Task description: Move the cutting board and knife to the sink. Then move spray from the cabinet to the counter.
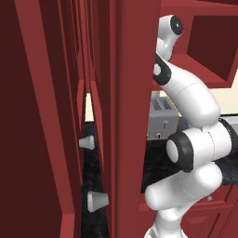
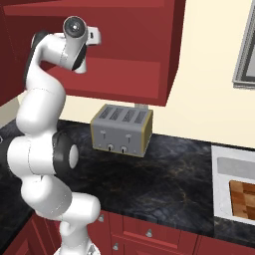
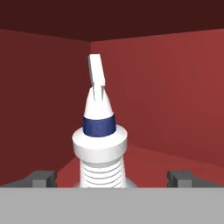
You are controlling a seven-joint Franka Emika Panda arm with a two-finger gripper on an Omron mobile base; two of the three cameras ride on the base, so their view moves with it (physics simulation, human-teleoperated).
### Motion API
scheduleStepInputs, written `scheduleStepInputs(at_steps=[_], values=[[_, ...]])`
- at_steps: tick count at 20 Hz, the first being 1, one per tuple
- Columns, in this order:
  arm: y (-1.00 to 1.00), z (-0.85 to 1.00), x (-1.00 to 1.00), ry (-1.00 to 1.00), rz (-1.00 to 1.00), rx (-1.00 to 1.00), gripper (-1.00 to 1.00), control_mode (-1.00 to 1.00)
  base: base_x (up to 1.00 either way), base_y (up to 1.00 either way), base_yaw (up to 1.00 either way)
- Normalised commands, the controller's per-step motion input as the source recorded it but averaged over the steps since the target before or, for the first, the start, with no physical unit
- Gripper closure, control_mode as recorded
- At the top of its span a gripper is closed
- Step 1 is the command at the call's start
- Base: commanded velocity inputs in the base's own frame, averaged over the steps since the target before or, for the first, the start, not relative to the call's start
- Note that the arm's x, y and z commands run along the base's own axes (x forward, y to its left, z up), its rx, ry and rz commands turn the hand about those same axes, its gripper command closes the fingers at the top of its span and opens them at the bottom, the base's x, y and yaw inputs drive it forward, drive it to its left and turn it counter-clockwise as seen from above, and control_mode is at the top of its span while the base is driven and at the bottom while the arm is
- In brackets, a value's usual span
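The small white plastic spray bottle with a dark blue collar and white trigger nozzle (image 3: 99, 135) stands upright on the floor of the dark red open-front wall cabinet compartment (image 3: 175, 100), seen in the hand view against its back corner. The two-finger gripper (image 3: 113, 179) is level with the bottle's ribbed lower body; its two dark fingertips (image 3: 41, 178) stand wide apart, one on each side of the bottle, with a clear gap to the plastic on both sides — nothing is held.

In the right base view the white arm with dark joints (image 2: 42, 144) reaches up from the base, and its hand enters the cabinet's open shelf (image 2: 124, 74). Below the cabinet a grey four-slot toaster with a yellowish side (image 2: 121, 129) sits on the black marbled stone countertop (image 2: 164, 184), well apart from the arm.

At the right edge of that view the checkered wooden cutting board (image 2: 243, 199) lies inside the white rectangular sink basin (image 2: 221, 179); only part of the board is in frame.

In the left base view a red cabinet side (image 1: 130, 116) stands close before the camera, with the toaster partly visible behind the arm.
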Motion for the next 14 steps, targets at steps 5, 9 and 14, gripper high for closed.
scheduleStepInputs(at_steps=[5,9,14], values=[[0.12,0.00,0.24,0.00,0.00,0.00,-1.00,-1.00,0.00,0.00,0.00],[0.07,0.00,0.27,0.00,0.00,0.00,-1.00,-1.00,0.00,0.00,0.00],[0.04,0.00,0.27,0.00,0.00,0.00,-1.00,-1.00,0.00,0.00,0.00]])
